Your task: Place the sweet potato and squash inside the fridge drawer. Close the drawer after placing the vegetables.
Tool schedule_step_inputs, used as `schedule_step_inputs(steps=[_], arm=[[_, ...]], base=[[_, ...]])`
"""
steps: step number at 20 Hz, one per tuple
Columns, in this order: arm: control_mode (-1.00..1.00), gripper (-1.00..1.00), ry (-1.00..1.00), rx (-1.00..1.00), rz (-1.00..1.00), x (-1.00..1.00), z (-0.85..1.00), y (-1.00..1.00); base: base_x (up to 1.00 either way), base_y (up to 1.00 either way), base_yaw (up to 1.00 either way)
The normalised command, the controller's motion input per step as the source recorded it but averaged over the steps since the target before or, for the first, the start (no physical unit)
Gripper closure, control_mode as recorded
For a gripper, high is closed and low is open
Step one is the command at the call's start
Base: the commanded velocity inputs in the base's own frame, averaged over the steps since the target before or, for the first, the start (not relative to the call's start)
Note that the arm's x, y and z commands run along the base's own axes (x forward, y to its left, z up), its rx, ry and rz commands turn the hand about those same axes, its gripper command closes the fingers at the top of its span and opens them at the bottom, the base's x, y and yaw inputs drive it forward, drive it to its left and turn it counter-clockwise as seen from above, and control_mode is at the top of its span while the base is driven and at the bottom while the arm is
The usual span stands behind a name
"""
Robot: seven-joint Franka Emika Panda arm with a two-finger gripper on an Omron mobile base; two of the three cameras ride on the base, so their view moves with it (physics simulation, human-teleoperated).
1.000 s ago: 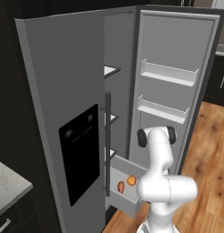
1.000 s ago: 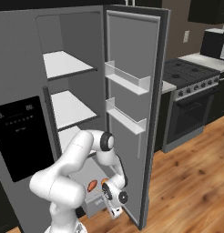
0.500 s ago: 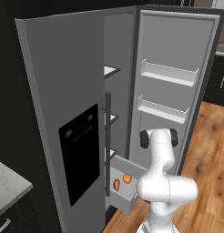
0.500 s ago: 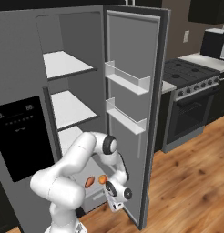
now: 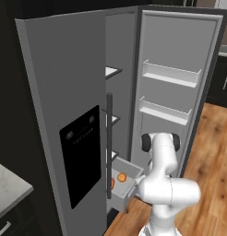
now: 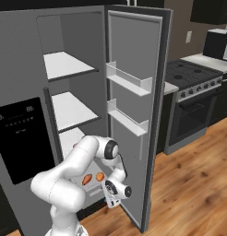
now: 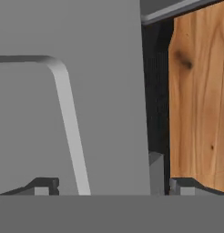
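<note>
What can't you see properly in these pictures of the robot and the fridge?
- Which orange vegetable in the fridge drawer is the squash: too small, both base views.
- Drawer's inside: partly hidden by the arm, right base view.
- Whether the gripper touches the drawer front: its open fingertips are cut off by the bottom edge, hand view.

one fridge drawer [image 5: 126, 190], two orange vegetables [image 5: 122, 177]

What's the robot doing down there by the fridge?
The robot has its arm low at the open fridge. Two orange vegetables already lie in the pulled-out fridge drawer. The gripper is open and empty, right in front of the drawer's flat front. The drawer is not closed yet, so pushing it shut looks like the job left.
</note>
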Motion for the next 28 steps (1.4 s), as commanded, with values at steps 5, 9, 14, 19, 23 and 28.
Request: schedule_step_inputs(steps=[5,9,14,19,23,28], arm=[[-1.00,-1.00,0.00,0.05,0.00,0.30,-0.02,0.56],[-1.00,-1.00,0.00,0.00,0.00,0.23,0.00,0.64],[-1.00,-1.00,0.00,0.00,0.00,0.26,0.00,0.67],[-1.00,-1.00,0.00,0.00,0.00,0.33,0.00,0.58],[-1.00,-1.00,0.00,0.05,-0.01,0.56,0.00,0.10],[-1.00,-1.00,0.00,0.06,-0.08,0.74,0.00,-0.02]], base=[[0.00,0.00,0.00],[0.00,0.00,0.00],[0.00,0.00,0.00],[0.00,0.00,0.00],[0.00,0.00,0.00],[0.00,0.00,0.00]])
